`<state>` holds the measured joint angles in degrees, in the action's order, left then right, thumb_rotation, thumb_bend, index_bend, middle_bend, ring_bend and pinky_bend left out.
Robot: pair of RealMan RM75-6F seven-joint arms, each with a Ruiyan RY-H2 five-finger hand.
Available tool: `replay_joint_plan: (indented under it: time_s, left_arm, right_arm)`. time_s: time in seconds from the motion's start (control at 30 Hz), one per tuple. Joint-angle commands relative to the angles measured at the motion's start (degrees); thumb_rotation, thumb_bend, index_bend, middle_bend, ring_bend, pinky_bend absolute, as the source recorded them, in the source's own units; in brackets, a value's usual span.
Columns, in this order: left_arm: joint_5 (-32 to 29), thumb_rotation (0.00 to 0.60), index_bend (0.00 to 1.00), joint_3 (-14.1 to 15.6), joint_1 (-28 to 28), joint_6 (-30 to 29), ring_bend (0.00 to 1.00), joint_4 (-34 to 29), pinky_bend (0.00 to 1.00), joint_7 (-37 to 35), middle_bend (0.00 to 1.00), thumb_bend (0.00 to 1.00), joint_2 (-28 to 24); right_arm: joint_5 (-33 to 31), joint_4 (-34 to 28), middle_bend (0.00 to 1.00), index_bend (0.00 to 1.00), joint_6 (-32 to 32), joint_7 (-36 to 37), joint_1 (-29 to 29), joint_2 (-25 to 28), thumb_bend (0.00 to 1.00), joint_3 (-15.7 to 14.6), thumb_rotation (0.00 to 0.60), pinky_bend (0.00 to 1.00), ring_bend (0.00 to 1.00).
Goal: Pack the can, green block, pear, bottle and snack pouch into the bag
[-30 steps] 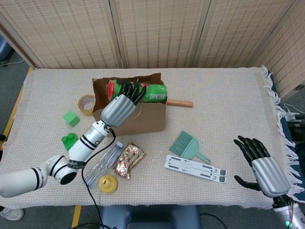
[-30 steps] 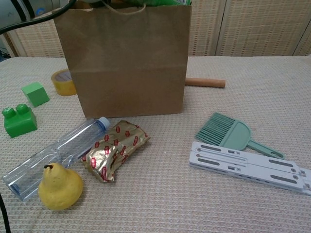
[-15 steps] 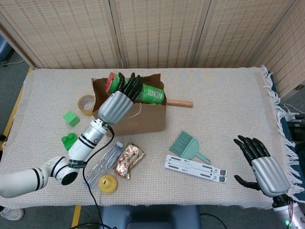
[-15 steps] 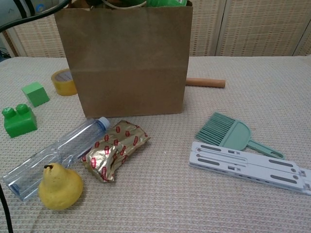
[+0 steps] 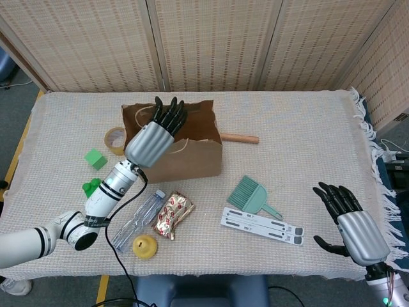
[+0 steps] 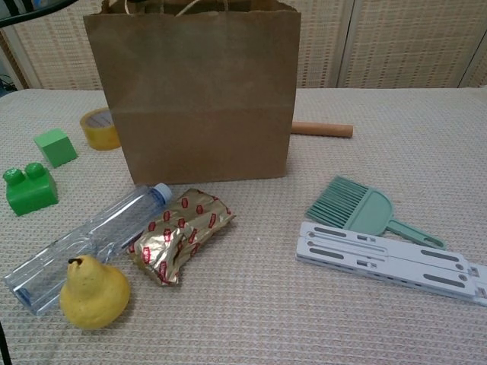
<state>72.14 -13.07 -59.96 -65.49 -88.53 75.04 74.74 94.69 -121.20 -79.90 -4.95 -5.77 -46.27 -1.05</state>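
Note:
The brown paper bag (image 5: 188, 160) (image 6: 198, 99) stands upright at the table's middle left. My left hand (image 5: 152, 137) hovers over its open mouth with fingers spread and nothing in it. No can shows in either view. A clear bottle (image 5: 137, 216) (image 6: 84, 243), a gold-and-red snack pouch (image 5: 174, 214) (image 6: 179, 236) and a yellow pear (image 5: 145, 245) (image 6: 93, 293) lie in front of the bag. A green cube (image 5: 96, 158) (image 6: 55, 146) and a green studded block (image 5: 91, 188) (image 6: 30, 188) sit to its left. My right hand (image 5: 351, 220) stays open at the near right edge.
A tape roll (image 5: 115, 141) (image 6: 99, 128) lies left of the bag and a wooden dowel (image 5: 239, 137) (image 6: 321, 128) behind its right side. A teal hand brush (image 5: 252, 197) (image 6: 358, 209) and a white slotted strip (image 5: 262, 226) (image 6: 388, 262) lie right of centre.
The green can that my left hand held over the bag's mouth has gone from view. The hand now has spread fingers and has shifted slightly left. The right hand has not moved.

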Motion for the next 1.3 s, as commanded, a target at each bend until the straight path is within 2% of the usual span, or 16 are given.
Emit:
replay_joint_plan:
  time_s: [0.03,0.23,0.53,0.67,0.77,0.83,0.97,1.1,1.3]
  left_arm:
    - [-0.9,0.6,0.05,-0.3,1.0,-1.4,0.03,-0.8,0.21,-0.4,0.01,0.41,-0.9]
    - [-3.5,0.6,0.05,-1.0,4.2,-4.7,0.03,-3.6,0.21,-1.7,0.02,0.5,-4.3]
    - [-4.6,0.6,0.06,0.4,12.6,-11.6,0.03,-8.9,0.2,-8.5,0.02,0.51,-11.2]
    - [-4.8,0.6,0.06,2.3,18.2,-15.1,0.02,-13.4,0.2,-14.3,0.02,0.46,-14.0]
    - [-3.7,0.6,0.06,5.0,22.6,-16.6,0.02,-15.8,0.2,-19.7,0.02,0.38,-15.5]
    - [-2.9,0.6,0.05,7.1,25.2,-16.7,0.02,-16.3,0.2,-22.8,0.02,0.37,-16.1]
    - [-3.4,0.6,0.03,10.1,28.3,-14.2,0.01,-16.6,0.19,-28.5,0.01,0.37,-15.7]
    - [-8.5,0.6,0.0,13.0,29.1,-6.6,0.0,-18.7,0.18,-30.7,0.0,0.37,-16.3]
    - [-11.4,0.6,0.0,14.2,27.8,2.1,0.0,-18.6,0.17,-34.6,0.0,0.37,-14.9]
  right_arm:
    - [0.3,0.0,0.0,0.0,0.0,0.1,0.1,0.1,0.1,-0.1,0.6,0.0,0.0]
    - [1.4,-0.1,0.0,0.0,-0.3,0.4,0.3,0.3,0.1,-0.5,0.6,0.0,0.0]
    - [1.6,-0.1,0.0,0.0,0.1,-0.2,0.4,-0.1,0.1,-0.8,0.6,0.0,0.0]
    - [1.8,-0.3,0.0,0.0,0.1,-0.4,0.4,-0.2,0.1,-0.9,0.6,0.0,0.0]
    - [2.2,-0.5,0.0,0.0,-0.2,-0.3,0.5,-0.1,0.1,-1.0,0.6,0.0,0.0]
    - [2.5,-0.6,0.0,0.0,-0.3,-0.4,0.6,-0.1,0.1,-1.0,0.6,0.0,0.0]
    - [2.9,-0.7,0.0,0.0,-0.3,-0.6,0.7,-0.2,0.1,-1.2,0.6,0.0,0.0]
    - [3.2,-0.8,0.0,0.0,-0.1,-1.0,0.7,-0.4,0.1,-1.4,0.6,0.0,0.0]
    - [2.6,-0.8,0.0,0.0,0.6,-1.3,0.5,-0.7,0.1,-1.4,0.6,0.0,0.0]
